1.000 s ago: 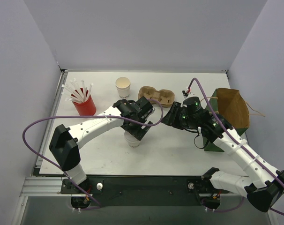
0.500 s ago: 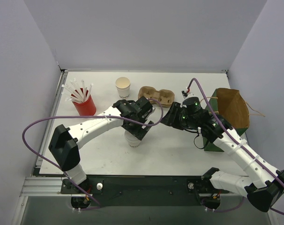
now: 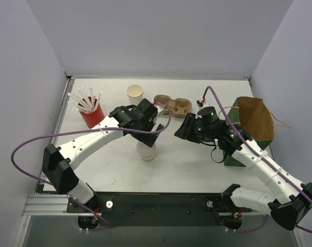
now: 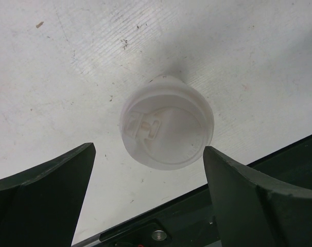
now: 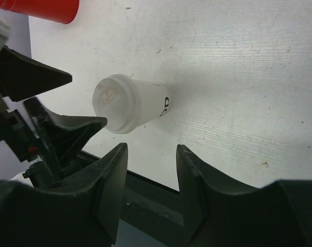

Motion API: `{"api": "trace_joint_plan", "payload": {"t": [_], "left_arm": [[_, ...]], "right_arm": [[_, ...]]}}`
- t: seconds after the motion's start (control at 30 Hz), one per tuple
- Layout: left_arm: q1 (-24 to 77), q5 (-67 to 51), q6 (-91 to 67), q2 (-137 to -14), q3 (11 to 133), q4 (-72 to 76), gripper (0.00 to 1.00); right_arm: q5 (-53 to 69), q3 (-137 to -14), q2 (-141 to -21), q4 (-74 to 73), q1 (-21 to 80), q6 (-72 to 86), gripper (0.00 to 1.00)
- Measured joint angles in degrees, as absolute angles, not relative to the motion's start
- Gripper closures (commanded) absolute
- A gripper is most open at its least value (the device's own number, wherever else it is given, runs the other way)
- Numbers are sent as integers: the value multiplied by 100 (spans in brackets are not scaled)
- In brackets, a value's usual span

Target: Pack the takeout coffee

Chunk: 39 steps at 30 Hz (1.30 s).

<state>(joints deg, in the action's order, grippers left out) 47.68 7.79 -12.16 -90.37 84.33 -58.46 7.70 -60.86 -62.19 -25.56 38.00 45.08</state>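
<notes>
Table centre, toward the near edge: lidded takeout coffee stands upright; left gripper right above it, jaws wide, clear of it; right gripper to its right, jaws partly open, empty; pulp carrier and unlidded cup by far edge.

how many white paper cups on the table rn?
2. A lidded white cup stands mid-table; an open white cup stands at the back, between the red straw cup and the pulp carrier. The arms may hide more.
</notes>
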Motion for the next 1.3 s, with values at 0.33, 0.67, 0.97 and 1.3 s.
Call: {"api": "trace_joint_plan", "payload": {"t": [0.33, 0.67, 0.97, 1.3], "left_arm": [[4388, 637, -1522, -8176, 7745, -5404, 50], [3972, 172, -2001, -7738, 6910, -4797, 62], [3898, -1, -2276, -7738, 6696, -4456, 63], [3887, -38, -2381, -7738, 6525, -4265, 65]], "right_arm": [[714, -6141, -6552, -2561, 4145, 4447, 63], [384, -7074, -8064, -2620, 5037, 4185, 70], [75, -7450, -8986, -2659, 5492, 4150, 72], [-279, -7452, -9091, -2744, 5592, 4187, 76]]}}
